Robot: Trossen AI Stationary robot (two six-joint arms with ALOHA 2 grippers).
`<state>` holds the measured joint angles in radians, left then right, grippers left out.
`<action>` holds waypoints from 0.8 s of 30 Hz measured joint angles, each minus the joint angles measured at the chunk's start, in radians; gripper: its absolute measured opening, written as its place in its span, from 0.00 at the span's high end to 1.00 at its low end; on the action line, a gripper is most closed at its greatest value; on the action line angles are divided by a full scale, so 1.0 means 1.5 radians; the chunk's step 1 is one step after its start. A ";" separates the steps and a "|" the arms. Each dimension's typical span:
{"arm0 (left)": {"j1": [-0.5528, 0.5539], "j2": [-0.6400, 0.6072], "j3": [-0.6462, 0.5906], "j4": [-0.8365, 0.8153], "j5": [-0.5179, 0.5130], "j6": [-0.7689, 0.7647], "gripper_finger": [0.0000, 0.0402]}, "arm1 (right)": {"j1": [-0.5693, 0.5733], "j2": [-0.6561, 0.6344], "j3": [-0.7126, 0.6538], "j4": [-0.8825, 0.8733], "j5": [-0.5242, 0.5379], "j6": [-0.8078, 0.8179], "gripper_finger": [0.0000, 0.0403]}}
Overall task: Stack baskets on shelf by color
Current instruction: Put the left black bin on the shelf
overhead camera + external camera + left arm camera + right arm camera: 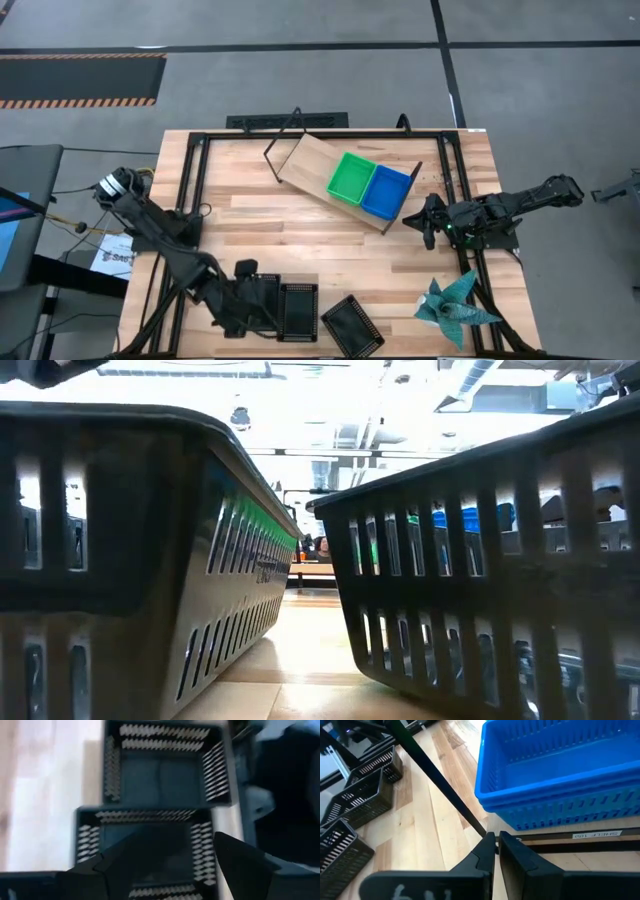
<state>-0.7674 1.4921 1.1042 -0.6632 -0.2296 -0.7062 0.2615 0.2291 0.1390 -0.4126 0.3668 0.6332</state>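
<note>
Hovering over the black baskets (297, 312) at the table's (260, 215) near edge, the left gripper (167, 865) has its fingers (107, 870) spread wide above one basket's open top, holding nothing. In the left wrist view a second black basket (165, 765) sits just past the first, and a corner of a third shows at the frame's edge. From above, a separate black basket (352, 325) lies tilted just beside the group, close to the near edge.

On the shelf (310, 160), which sits askew toward the table's far edge, the green baskets (350, 177) and blue baskets (386, 192) stand touching side by side at its right end; the left end of the board is bare. The right wrist view shows the blue stack (560, 775) as nested rims.

At the shelf's right end, the right gripper (496, 847) has its fingers nearly together, with nothing between them. A teal star (452, 305) lies by the near right corner.
</note>
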 joint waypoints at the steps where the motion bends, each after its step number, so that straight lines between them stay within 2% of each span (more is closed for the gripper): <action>1: -0.004 0.003 0.000 0.019 0.002 -0.006 0.38 | 0.000 0.000 0.000 0.000 0.000 0.004 0.87; 10: -0.016 0.080 0.000 0.121 0.081 -0.086 0.38 | 0.000 0.000 0.000 -0.002 -0.003 0.001 0.87; 15: -0.024 0.111 0.001 0.179 0.085 -0.110 0.38 | 0.000 0.000 0.000 -0.002 -0.004 -0.009 0.87; 24: -0.043 0.191 0.028 0.163 0.089 -0.113 0.38 | 0.000 0.000 0.000 -0.004 -0.024 -0.008 0.87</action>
<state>-0.8313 1.7791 1.1458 -0.4185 -0.0961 -0.8755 0.2619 0.2291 0.1390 -0.4183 0.3309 0.6205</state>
